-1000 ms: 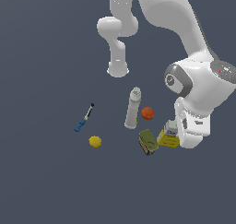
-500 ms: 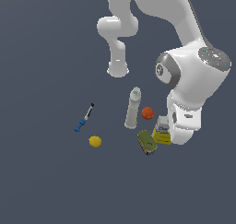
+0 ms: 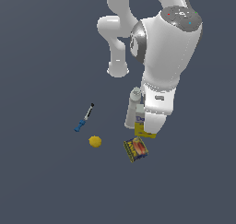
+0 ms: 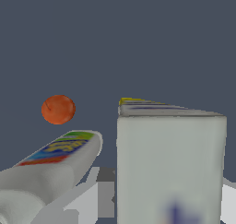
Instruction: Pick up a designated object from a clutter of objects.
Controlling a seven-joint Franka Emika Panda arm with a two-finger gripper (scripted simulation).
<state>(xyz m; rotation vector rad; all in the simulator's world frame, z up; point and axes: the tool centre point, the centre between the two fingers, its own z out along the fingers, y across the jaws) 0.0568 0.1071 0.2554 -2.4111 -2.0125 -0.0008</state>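
The carton box point(image 4: 170, 168), white with a yellow edge, fills the wrist view between my two fingers point(image 4: 102, 187). My gripper point(image 4: 168, 191) is shut on it. In the exterior view the box point(image 3: 140, 126) shows as a yellow and white corner under the arm's hand, and the gripper point(image 3: 148, 125) is mostly hidden by the hand. The tall white bottle point(image 3: 132, 107) is right beside the box, on the exterior view's left. The small tin point(image 3: 135, 149) lies just below the box.
An orange-red ball point(image 4: 58, 109) lies beyond the bottle point(image 4: 50, 165) in the wrist view; the arm hides it in the exterior view. A yellow lemon point(image 3: 95, 141) and a blue-handled marker point(image 3: 84, 118) lie further to the exterior view's left.
The arm swung toward the exterior view's left, and the box moved with the gripper to beside the bottle. The tin shifted and turned. The ball is now hidden behind the arm.
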